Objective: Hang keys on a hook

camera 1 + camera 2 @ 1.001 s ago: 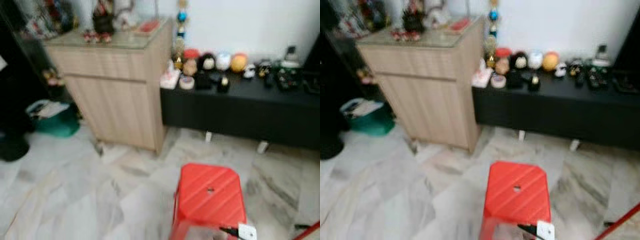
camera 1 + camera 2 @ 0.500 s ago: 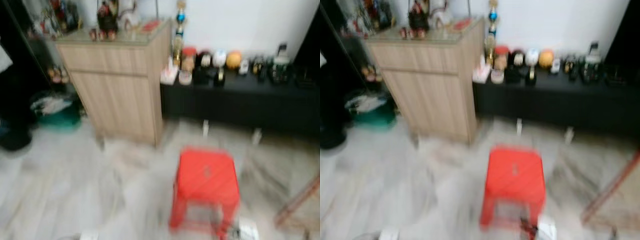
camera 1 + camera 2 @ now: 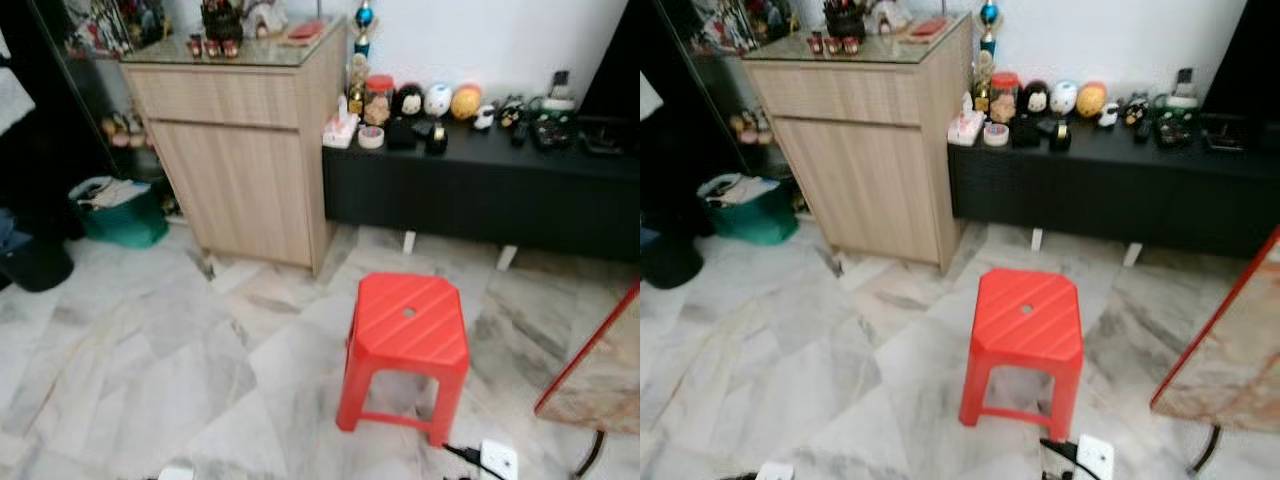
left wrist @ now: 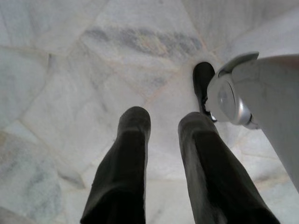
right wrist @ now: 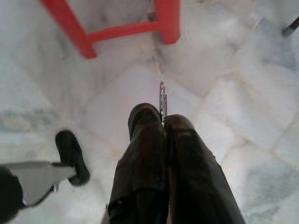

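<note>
- At the far left of the head view, a green plastic basket (image 3: 120,222) with papers in it stands on the pale marble floor (image 3: 150,360), beside a dark area.
- Next to it stands a light wooden cabinet (image 3: 245,170) with a glass top; small red figures (image 3: 210,46) and other ornaments are on this top.
- To the right of the cabinet, a long low black surface (image 3: 480,185) runs along the white wall. It carries a row of small round figures and jars (image 3: 420,105) and some dark devices near its right end.
- In front of this surface, a red plastic stool (image 3: 405,350) with a small hole in its seat stands on the floor.
- A white part of the right gripper, with a black cable, is seen above the floor just beside the stool's right front leg.
- At the right edge, a marble-patterned board with a red border (image 3: 600,380) is tilted above the floor.
- The left gripper (image 4: 161,123) hangs over the floor; its black fingers are released, with a gap between them.
- The right gripper (image 5: 161,122) hangs near the stool's legs; its fingers are clenched on a thin metal key ring (image 5: 162,100), which sticks out from the tips. The keys themselves cannot be made out.
</note>
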You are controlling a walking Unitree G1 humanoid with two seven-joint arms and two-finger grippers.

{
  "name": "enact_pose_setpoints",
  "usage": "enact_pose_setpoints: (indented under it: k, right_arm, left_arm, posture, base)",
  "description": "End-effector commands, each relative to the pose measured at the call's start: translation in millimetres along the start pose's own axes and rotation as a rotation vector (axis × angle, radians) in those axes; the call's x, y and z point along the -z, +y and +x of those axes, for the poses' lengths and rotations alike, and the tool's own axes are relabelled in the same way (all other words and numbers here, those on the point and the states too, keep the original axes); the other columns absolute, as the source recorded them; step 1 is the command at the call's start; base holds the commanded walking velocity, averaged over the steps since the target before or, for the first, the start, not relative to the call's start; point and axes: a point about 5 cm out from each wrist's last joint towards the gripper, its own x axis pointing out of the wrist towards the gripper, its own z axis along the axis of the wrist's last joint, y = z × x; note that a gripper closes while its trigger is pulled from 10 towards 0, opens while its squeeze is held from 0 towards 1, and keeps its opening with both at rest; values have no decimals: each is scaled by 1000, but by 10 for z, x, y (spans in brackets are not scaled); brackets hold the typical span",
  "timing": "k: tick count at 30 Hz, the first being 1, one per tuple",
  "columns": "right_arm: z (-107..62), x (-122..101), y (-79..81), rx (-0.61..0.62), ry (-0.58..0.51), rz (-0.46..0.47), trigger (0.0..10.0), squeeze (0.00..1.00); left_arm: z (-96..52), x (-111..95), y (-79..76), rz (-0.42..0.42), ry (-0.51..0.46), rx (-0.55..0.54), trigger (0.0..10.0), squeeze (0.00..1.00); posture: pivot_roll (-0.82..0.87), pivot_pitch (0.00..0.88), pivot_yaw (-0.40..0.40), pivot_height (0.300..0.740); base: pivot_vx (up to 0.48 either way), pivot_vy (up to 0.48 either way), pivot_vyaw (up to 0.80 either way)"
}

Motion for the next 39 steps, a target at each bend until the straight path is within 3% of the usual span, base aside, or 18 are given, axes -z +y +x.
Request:
enact_pose_setpoints:
  k: [1,4,13,21,33,39]
  right_arm:
    - [3,-43,-55,14,-13,-4,10000,0]
    - [3,-45,-54,15,-16,-1,10000,0]
    - [8,-89,-50,-23,-21,-118,10000,0]
    - [8,-91,-40,-16,-26,-87,10000,0]
    - [8,-75,-25,-6,-20,-64,10000,0]
    - [6,-76,-27,-4,-31,-51,10000,0]
  left_arm:
    - [-7,35,-6,2,11,6,10000,0]
    - [-9,38,-2,3,11,6,10000,0]
    - [-5,34,-24,9,9,13,10000,0]
    - [1,-2,-3,7,2,6,10000,0]
    - [18,-6,-109,16,3,17,10000,0]
    - [6,6,-51,16,1,7,10000,0]
  posture:
    - [24,0,39,740]
    - [24,0,39,740]
    - [24,0,44,740]
    - [30,0,40,740]
    - [31,0,39,740]
    - [32,0,32,740]
  base:
    - [-285,0,0]
    - [-285,0,0]
    - [-284,0,0]
    - [-285,0,0]
    - [-285,0,0]
    - [-234,0,0]
